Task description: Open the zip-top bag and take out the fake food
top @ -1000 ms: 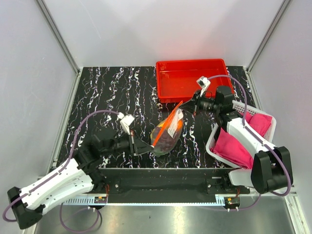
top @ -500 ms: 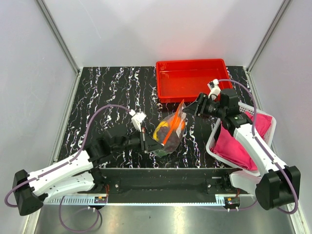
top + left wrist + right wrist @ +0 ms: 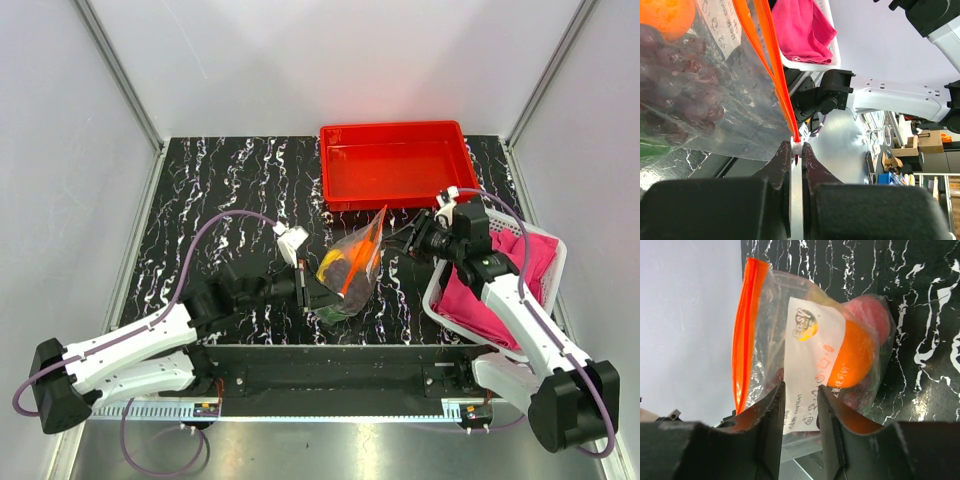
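Observation:
The zip-top bag stands tilted on the black marbled table, its orange-red zip strip running up to a top corner. Inside show an orange ball, a dark purple grape bunch and a bit of green. My left gripper is at the bag's lower near end, shut on the white zip slider at the end of the strip. My right gripper is open, just right of the bag and apart from it; the bag lies beyond its fingers.
The red tray sits at the back right of the table. A white basket of pink cloths stands at the right under my right arm. Grey walls close in both sides.
My right gripper let go of the bag's top corner and drew back to the right. My left gripper moved right with the bag's lower end, and the bag shifted slightly right.

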Tool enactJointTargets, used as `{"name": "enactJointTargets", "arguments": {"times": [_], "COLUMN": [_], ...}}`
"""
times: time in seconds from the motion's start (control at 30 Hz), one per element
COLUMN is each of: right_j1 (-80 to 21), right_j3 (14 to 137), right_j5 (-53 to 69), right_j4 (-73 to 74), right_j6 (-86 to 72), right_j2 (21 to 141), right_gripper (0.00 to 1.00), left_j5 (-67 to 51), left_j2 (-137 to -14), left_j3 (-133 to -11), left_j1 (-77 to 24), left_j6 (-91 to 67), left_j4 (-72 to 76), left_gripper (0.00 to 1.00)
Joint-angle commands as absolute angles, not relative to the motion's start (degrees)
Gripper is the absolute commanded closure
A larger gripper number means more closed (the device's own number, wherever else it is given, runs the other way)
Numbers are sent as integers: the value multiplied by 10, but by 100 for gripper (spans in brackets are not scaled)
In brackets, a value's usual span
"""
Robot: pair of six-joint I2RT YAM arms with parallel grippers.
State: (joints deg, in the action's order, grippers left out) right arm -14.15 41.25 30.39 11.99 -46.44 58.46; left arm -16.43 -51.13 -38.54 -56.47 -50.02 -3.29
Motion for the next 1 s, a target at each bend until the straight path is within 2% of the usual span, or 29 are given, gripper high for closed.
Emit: {"name": "enactJointTargets", "arguments": {"times": [0.0, 0.2, 0.23, 0.33, 0.37, 0.47, 0.67, 0.8, 0.97], "right_j1": [-146, -200, -202, -204, -203, -203, -203, -203, -202], "right_j3": [401, 382, 381, 382, 381, 382, 380, 379, 373], "right_j5": [289, 280, 278, 276, 275, 278, 286, 286, 288], "right_j4": [83, 9, 6, 6, 5, 7, 9, 11, 19], "right_j6": [-476, -498, -498, -490, -487, -481, -479, -476, -467], "right_j2": [584, 628, 639, 649, 650, 654, 650, 642, 636], "right_gripper": [60, 60, 60, 58, 57, 57, 57, 57, 56], "left_j5": [-160, -162, -154, -141, -135, -96, -99, -99, -83], "left_j2": [-502, -518, -525, -540, -541, -551, -647, -740, -804], "left_j3": [-413, -426, -433, -472, -492, -540, -647, -718, -767], "left_j1": [-571, -574, -574, -574, -573, -569, -502, -488, -486], "left_j6": [-495, -484, -481, -460, -446, -410, -346, -305, -279], "left_j4": [4, -25, -39, -98, -110, -167, -210, -242, -258], "left_gripper": [100, 100, 96, 68, 49, 31, 31, 38, 41]}}
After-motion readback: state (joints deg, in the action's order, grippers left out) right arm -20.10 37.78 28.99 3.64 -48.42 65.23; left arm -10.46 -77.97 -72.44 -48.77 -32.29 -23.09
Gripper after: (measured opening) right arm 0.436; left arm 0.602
